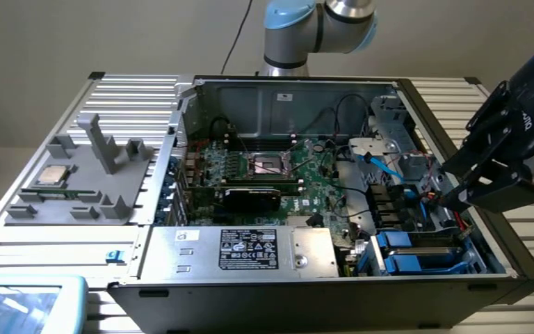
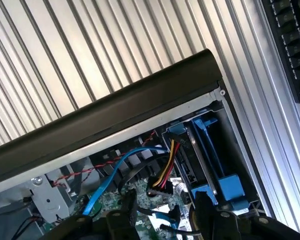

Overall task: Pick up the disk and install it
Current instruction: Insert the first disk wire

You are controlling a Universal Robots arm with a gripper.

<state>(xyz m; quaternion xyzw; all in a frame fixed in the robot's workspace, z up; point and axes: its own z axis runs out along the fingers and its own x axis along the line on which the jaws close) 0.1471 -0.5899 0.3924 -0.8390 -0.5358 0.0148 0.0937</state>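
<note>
We see the gripper (image 1: 462,184) wide open and empty over the computer case (image 1: 513,261) wall. In the exterior view, the disk (image 1: 423,252) sits inside the case's corner at seven o'clock from it, long axis seemingly nine-to-three.

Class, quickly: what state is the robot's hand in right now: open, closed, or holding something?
Hand: open, holding nothing.

Cables (image 2: 166,167) crowd the bay (image 2: 212,150) — case wall (image 2: 115,125) beside the hand (image 2: 162,215).
</note>
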